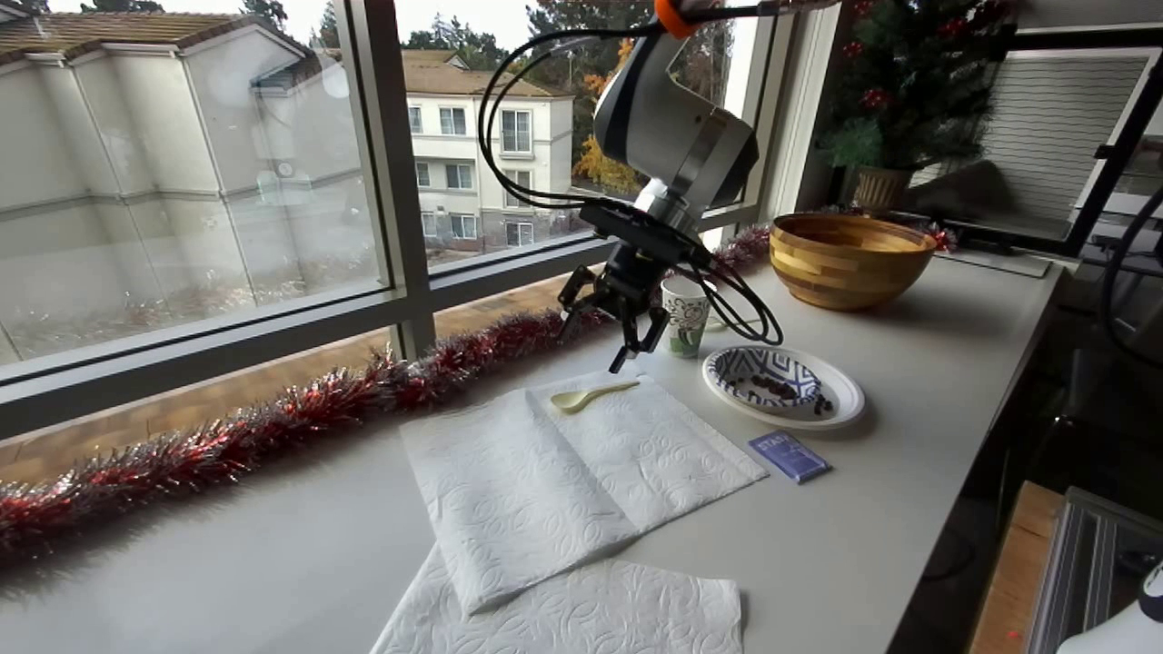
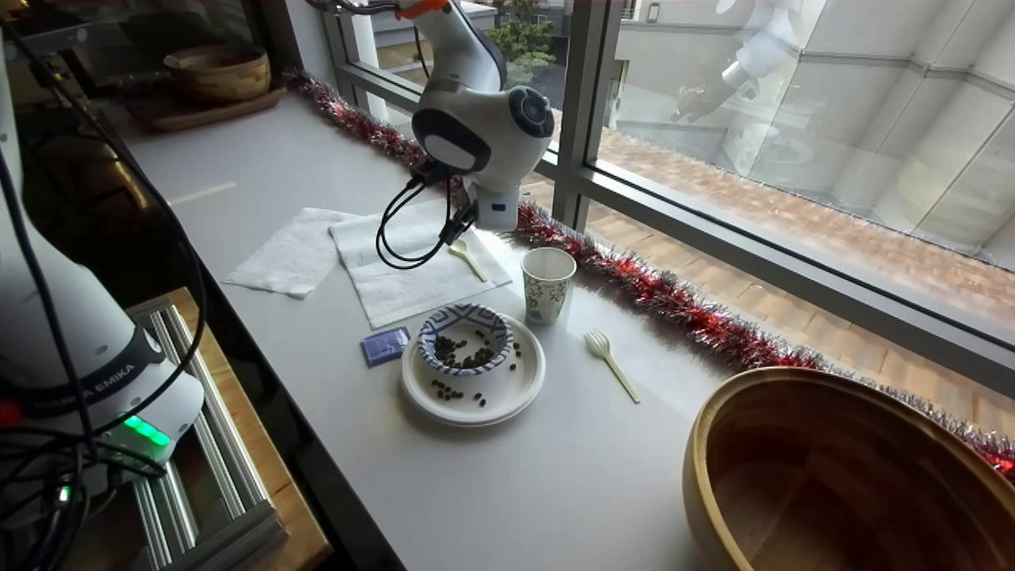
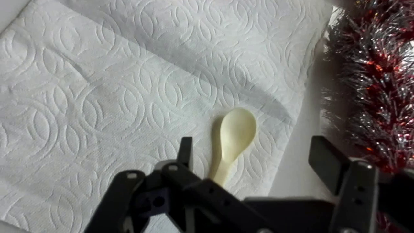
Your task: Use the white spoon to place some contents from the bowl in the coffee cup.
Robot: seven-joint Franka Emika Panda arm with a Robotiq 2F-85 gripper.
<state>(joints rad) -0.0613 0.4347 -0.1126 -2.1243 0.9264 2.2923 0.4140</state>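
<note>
White spoon (image 3: 237, 131): resting ungripped on a paper towel (image 3: 113, 110), scoop end exposed; the towel presumably serves as a clean rest. Gripper (image 3: 252, 153): holds nothing, jaws spread wide above the spoon. In the wrist view they stand either side of it, apparently set to close across the slim handle, part of which is hidden. Bowl (image 2: 466, 319): upright on a white plate (image 2: 511, 392), farther along the counter (image 1: 818, 554), dark bean-like pieces (image 2: 476, 362) inside; loose ones lie on the plate, probably there to catch spills. Coffee cup (image 2: 547, 287): upright, just beside the plate, likely placed for a short transfer. Wooden bowl (image 1: 849, 268): well apart from these, presumably set aside from the work.
</note>
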